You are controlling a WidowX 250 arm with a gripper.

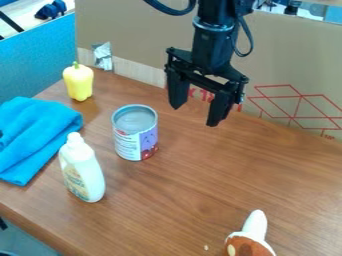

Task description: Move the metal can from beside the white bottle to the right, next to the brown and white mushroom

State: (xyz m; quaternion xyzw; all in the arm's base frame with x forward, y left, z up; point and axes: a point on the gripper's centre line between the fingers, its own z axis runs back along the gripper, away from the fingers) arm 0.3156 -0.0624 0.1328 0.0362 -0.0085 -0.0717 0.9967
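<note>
well, table (207, 187): carries everything below my gripper, its back edge by the cardboard (294, 65).
gripper (195, 115): wide open, holding nothing, hanging clear of the can near the back edge.
cloth (33, 135): bunched by the left edge, perhaps kept aside.
can (135, 134): nearest my gripper, inward from the back edge, steady on its base.
bottle (83, 172): near the front-left edge, upright, cap up.
pepper (79, 83): by the far-left corner.

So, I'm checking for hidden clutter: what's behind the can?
The wooden table runs back to a cardboard wall, with a yellow pepper toward picture left. The spot right behind the can is hidden by it.
</note>
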